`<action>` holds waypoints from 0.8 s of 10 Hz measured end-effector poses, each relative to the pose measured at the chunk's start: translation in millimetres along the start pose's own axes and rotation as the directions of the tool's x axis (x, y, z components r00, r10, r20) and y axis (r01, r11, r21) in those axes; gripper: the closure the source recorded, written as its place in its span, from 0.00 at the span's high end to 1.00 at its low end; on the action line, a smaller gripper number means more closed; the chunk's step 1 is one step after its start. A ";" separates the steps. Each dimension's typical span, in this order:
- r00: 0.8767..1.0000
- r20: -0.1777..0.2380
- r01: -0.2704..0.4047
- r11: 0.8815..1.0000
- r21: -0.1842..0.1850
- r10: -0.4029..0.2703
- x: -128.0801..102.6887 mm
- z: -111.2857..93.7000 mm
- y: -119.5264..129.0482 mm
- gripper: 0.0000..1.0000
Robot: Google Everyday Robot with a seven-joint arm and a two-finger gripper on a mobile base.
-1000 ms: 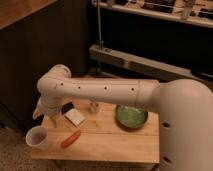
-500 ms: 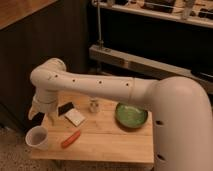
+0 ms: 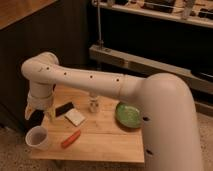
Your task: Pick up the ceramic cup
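my claw (image 3: 38, 114) hangs just above the small white ceramic cup (image 3: 37, 137), lined up to drop | spread wide, empty | wooden surface (image 3: 107, 137) corner

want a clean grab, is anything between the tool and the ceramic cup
Nothing visible. The tool hangs just above and behind the ceramic cup at the table's front left corner. The orange stick lies to the cup's right, out of the path.
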 end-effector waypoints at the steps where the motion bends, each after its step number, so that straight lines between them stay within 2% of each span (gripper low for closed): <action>1: 1.000 -0.006 0.004 1.000 -0.029 -0.005 2.3 4.7 -2.1 0.65; 4: 1.000 -0.007 -0.027 0.992 -0.123 0.026 -15.5 19.9 6.3 0.65; 5: 1.000 -0.003 -0.023 0.991 -0.133 0.023 -22.9 25.0 10.9 0.65; 7: 1.000 0.000 -0.022 0.994 -0.106 0.022 -21.1 29.8 13.2 0.65; 8: 1.000 -0.001 -0.021 0.995 -0.100 0.021 -12.9 31.3 14.0 0.65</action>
